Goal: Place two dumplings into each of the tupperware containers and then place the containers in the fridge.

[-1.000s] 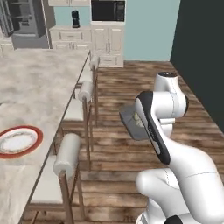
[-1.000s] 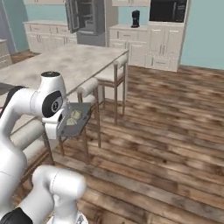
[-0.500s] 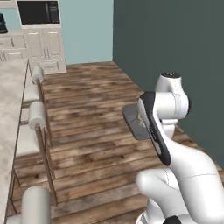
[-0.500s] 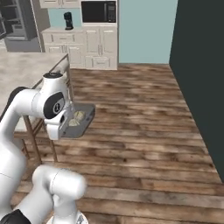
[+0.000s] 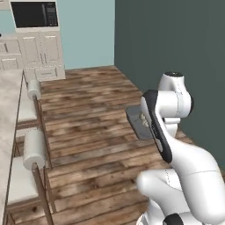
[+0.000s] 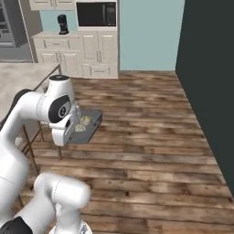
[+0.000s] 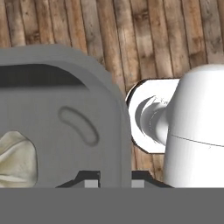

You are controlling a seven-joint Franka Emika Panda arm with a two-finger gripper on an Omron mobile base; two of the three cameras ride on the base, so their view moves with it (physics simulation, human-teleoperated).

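Wooden floorboards run across the left base view, with a dark green-grey wall on the right and pale cabinets under a microwave [image 5: 34,14] at the back. The white arm rises from the lower right, folds at a high elbow and turns back down, so its hand sits low in front of the body, mostly hidden behind the forearm. A tupperware container [image 5: 137,119] juts out level from behind that forearm, its long axis running away from the robot toward the far wall; its near end is covered by the arm. 2 stools [image 5: 33,149] stand beside the table [image 5: 6,132] at the left edge, the nearer one cut off by the frame.

From the right base view, the arm comes up at the lower left and bends over, the hand [image 6: 68,132] pointing down at the container's near left edge. The container hangs flat above the floor, well clear of the table, with 2 pale dumplings [image 6: 82,124] inside, close together. A coffee machine [image 6: 63,23] stands on the far cabinets, and the grey fridge [image 6: 10,27] is cut off at the upper left.

Looking along the hand, the container's grey wall runs down between the 2 dark finger tips [image 7: 92,179], so the hand is nearly closed on its rim. 1 dumpling shows at the lower left, partly cropped. Whether the second lies beyond the frame cannot be told here.
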